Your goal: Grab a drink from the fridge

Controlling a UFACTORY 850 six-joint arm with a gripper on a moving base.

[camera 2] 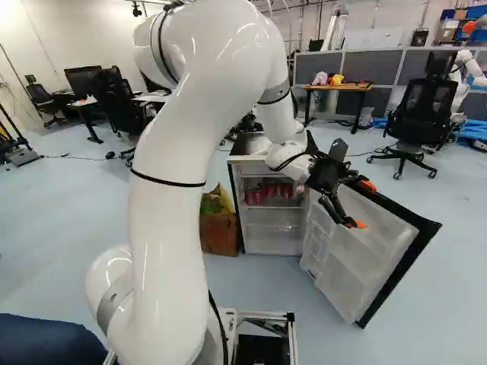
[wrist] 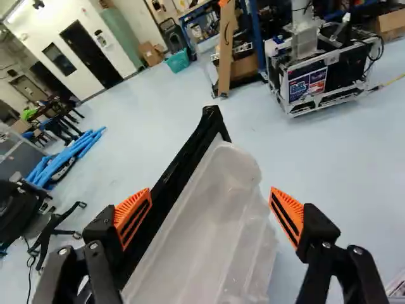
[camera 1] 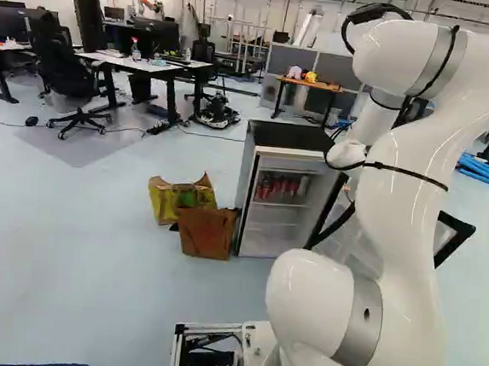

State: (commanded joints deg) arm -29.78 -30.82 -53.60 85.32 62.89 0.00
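Orange-padded fingers are standing wide (gripping nothing), the open door showing between them; drink cans are waiting in the fridge, behind the jaws. Swinging round carelessly, the arm could be catching the door and shoving it shut.

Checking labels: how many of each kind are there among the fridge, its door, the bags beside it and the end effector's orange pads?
Fridge: 1
Door: 1
Bags: 2, yellow bag and brown bag
Orange pads: 2
Total: 6
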